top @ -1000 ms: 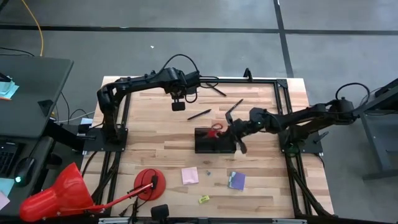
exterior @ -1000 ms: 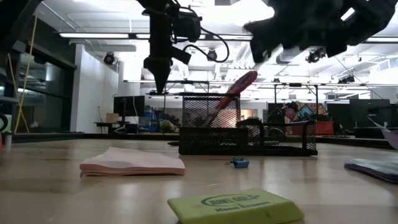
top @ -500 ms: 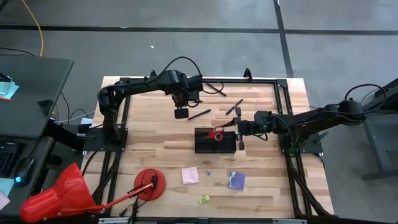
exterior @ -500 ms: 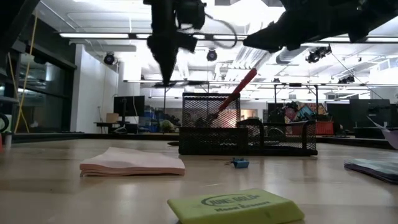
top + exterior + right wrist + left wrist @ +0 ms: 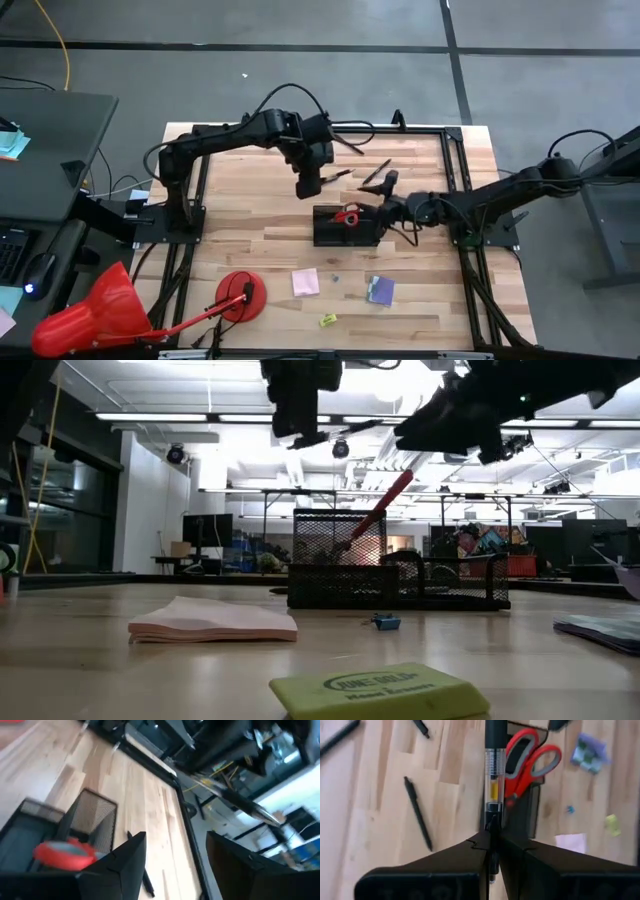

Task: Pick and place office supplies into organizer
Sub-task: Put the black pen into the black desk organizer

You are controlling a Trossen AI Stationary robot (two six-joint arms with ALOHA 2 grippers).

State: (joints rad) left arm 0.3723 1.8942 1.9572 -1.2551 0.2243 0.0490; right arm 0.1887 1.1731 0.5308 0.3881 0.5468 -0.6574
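Note:
My left gripper [image 5: 306, 190] hangs above the table just beyond the organizer's far left corner, shut on a dark pen [image 5: 494, 775] with a clear middle. In the low view the pen [image 5: 352, 427] sticks out sideways. The organizer [image 5: 335, 232], a black mesh tray, stands mid-table. The red-handled scissors [image 5: 347, 215] stand in its tall cup, and the handle [image 5: 385, 500] leans out over the rim. My right gripper [image 5: 390, 200] hovers open off the organizer's right end, holding nothing. A pink pad [image 5: 305, 282], a purple pad [image 5: 380, 290] and a yellow eraser [image 5: 328, 320] lie near the front. My left gripper pinches the pen close to one end [image 5: 491, 827] between its two fingertips. The fingers slant down from above and lie across the pen. The pen is lifted clear and roughly level, with its long free part pointing toward the table's right, over the wood beyond the organizer.
Loose pens lie on the wood beyond the organizer [image 5: 417, 812] [image 5: 350, 145] [image 5: 376, 174]. A small blue piece [image 5: 335, 277] sits by the pink pad. A red cone [image 5: 95, 310] and red disc [image 5: 240, 295] stand front left. Black frame rails [image 5: 400, 130] border the table.
My left gripper has risen and gone toward the table's right, nearer the organizer, tipping from straight down to a slant while staying shut on the pen. My right gripper has rolled and spread its fingers beside the organizer. The scissors stay leaning in the cup.

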